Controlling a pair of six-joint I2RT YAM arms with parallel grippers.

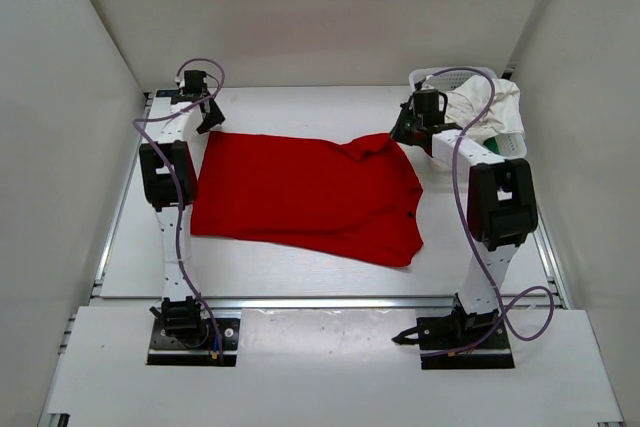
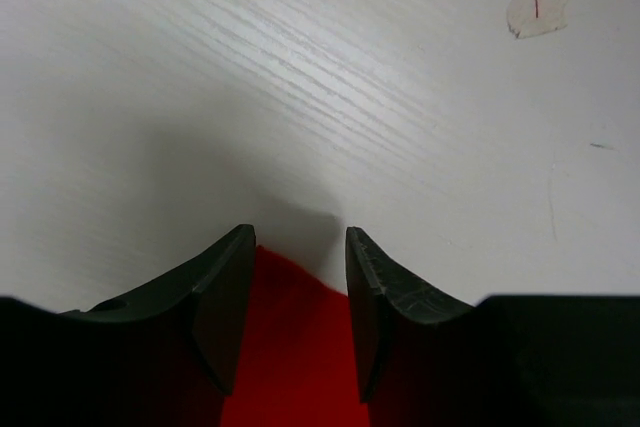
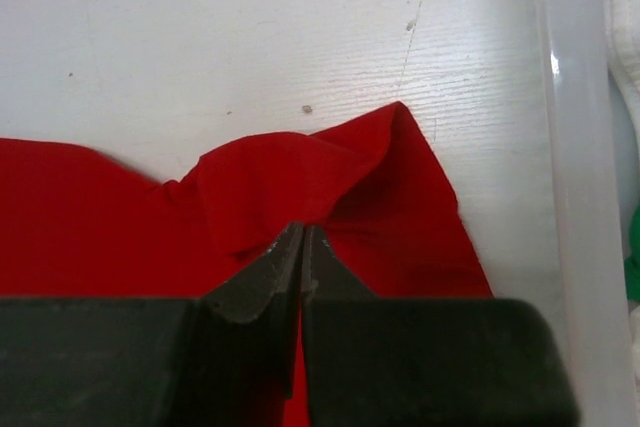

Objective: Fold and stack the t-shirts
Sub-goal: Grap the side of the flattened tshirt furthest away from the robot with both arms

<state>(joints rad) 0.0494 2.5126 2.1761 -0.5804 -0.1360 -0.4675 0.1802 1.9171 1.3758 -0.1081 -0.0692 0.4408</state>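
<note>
The red t-shirt [image 1: 310, 192] lies spread on the table, bunched at its far right corner. My left gripper [image 1: 210, 112] is at the shirt's far left corner. In the left wrist view it [image 2: 298, 247] is open, with the red corner [image 2: 290, 347] lying between the jaws. My right gripper [image 1: 405, 132] is at the far right corner. In the right wrist view it [image 3: 303, 232] is shut on a raised fold of the red t-shirt [image 3: 350, 187]. The white t-shirt [image 1: 487, 107] sits heaped in the basket. A bit of the green t-shirt [image 1: 497, 147] shows under it.
The white mesh basket [image 1: 440, 75] stands at the far right corner, close behind my right gripper; its rim [image 3: 570, 147] runs down the right of the right wrist view. A taped mark [image 2: 540, 5] is on the table beyond my left gripper. White walls enclose the table.
</note>
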